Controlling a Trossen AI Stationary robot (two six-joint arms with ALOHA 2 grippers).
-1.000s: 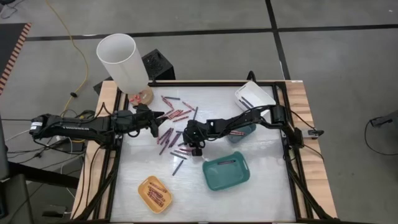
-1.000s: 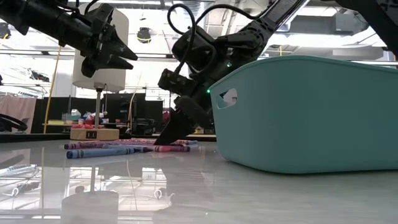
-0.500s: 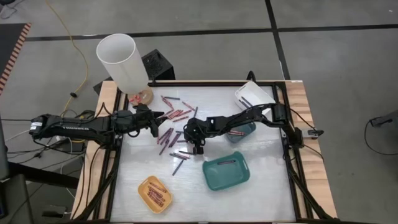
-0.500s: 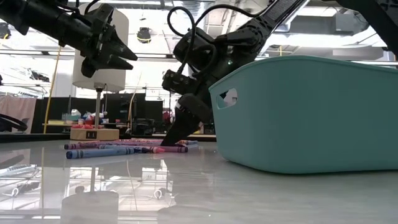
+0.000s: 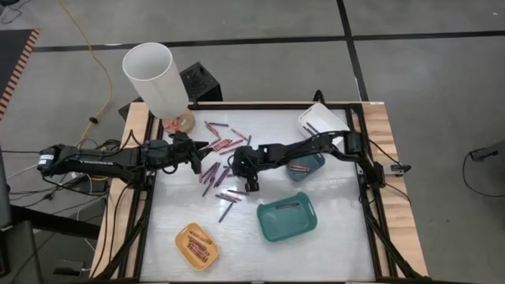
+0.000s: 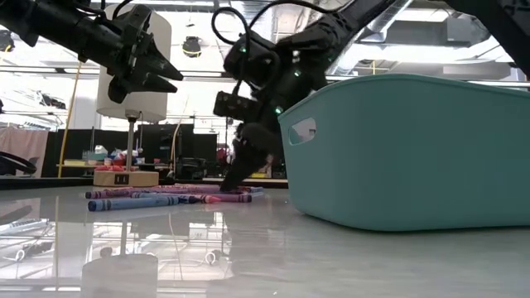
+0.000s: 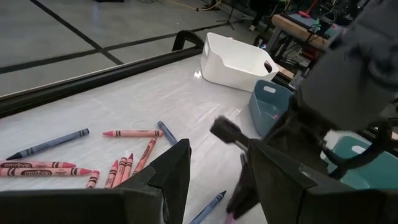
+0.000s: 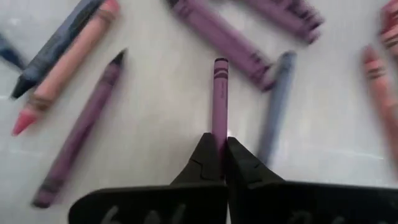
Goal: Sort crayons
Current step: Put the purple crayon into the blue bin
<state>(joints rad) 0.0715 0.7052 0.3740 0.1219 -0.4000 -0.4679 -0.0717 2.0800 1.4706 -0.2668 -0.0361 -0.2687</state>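
Right wrist view: right tool [image 8: 217, 149], parted earlier, now apparently clenches purple crayon [image 8: 219, 99].

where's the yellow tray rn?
In the high view the small yellow tray sits at the table's near edge on the left arm's side, left of the teal plastic tray, holding a few reddish crayons.

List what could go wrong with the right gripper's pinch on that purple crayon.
The right gripper is shut on only the end of the purple crayon, so it may pivot or slip out when lifted. Neighbouring crayons lie close and could be nudged. The left gripper hovers close by over the same pile, so the arms might crowd each other.
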